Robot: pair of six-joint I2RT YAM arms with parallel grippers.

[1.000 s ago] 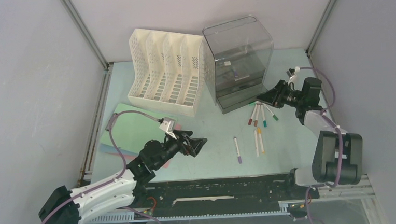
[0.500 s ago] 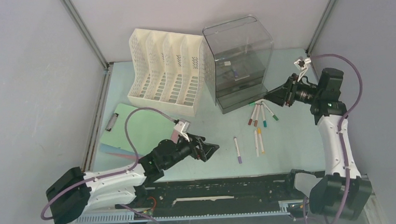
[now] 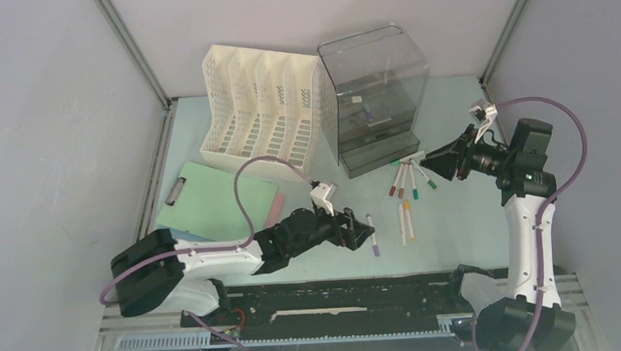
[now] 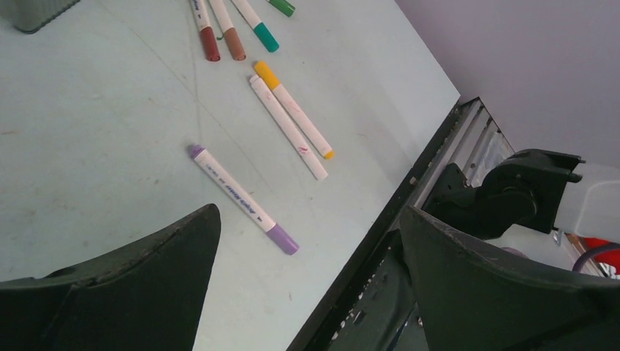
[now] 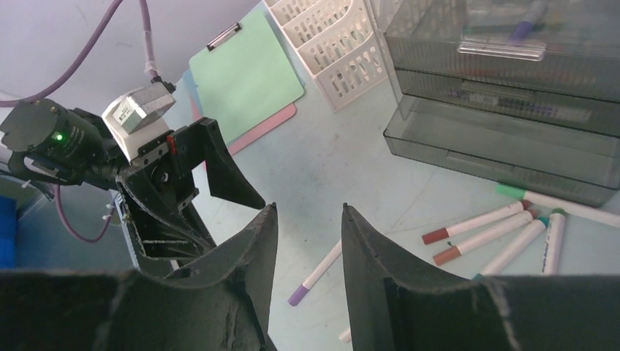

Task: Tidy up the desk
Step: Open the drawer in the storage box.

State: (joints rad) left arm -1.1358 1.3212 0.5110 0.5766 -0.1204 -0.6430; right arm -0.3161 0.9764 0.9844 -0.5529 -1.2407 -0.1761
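Barely started, I'd say: markers (image 4: 292,121) loose on tabletop (image 3: 456,215), one in drawers (image 3: 375,90). Left fingers (image 4: 139,270) wide apart over purple marker (image 4: 237,197) - right fingers (image 5: 241,270) part-open, empty.

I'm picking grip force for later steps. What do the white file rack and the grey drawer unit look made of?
The white file rack looks like moulded plastic, matte: perforated, slotted walls. The grey drawer unit seems smoke-tinted clear plastic, glossy: a purple marker inside shows through.
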